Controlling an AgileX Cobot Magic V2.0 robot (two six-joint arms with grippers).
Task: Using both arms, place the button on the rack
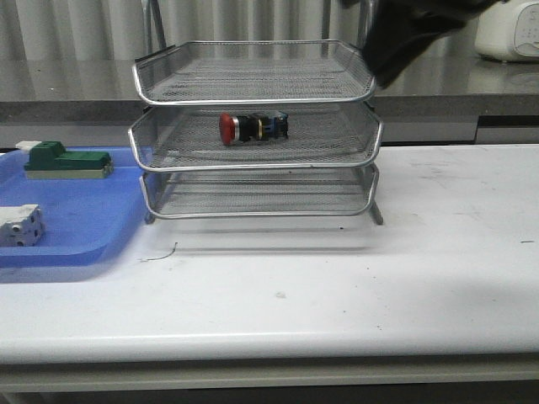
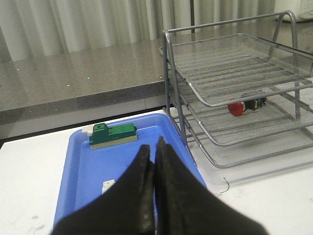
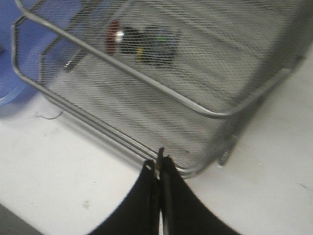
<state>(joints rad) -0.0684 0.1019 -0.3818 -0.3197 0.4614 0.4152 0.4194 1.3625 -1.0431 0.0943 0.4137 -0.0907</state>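
Observation:
The button (image 1: 253, 128), with its red cap and black body, lies on its side on the middle tier of the silver wire rack (image 1: 253, 93). It also shows in the left wrist view (image 2: 246, 105) and the right wrist view (image 3: 142, 41). My left gripper (image 2: 154, 147) is shut and empty in front of the blue tray (image 2: 83, 171). My right gripper (image 3: 159, 164) is shut and empty, held above the rack's near right corner. In the front view only a black part of the right arm (image 1: 413, 34) shows at the top right.
The blue tray (image 1: 76, 219) at the left holds a green block component (image 1: 67, 160) and a white-grey terminal block (image 1: 21, 225). A white appliance (image 1: 509, 34) stands on the back counter. A small wire scrap (image 1: 160, 252) lies on the white table before the rack.

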